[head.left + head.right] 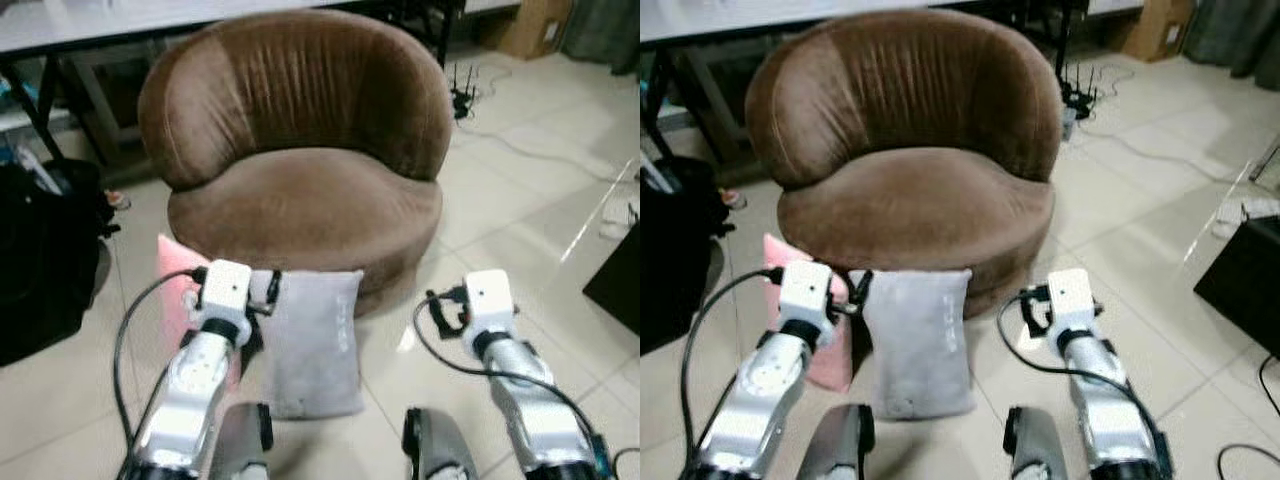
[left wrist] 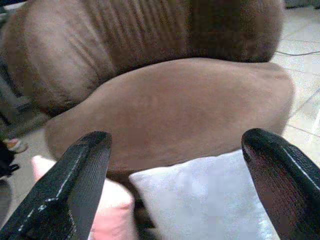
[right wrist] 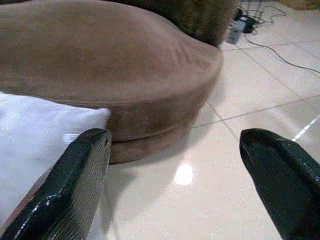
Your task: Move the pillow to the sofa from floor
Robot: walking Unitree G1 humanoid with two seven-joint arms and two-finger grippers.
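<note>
Grey pillow (image 1: 312,340) on floor betw. L fingers (image 2: 75,185) & R fingers (image 3: 75,185), both spread wide, empty.

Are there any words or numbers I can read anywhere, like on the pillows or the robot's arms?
None: no word, number or sign can be read.
Grey pillow: faint lettering near the right edge, too blurred to read.
Pink pillow: plain.
Brown sofa: no label visible.
Cardboard box at the back: too blurred to read any print.
</note>
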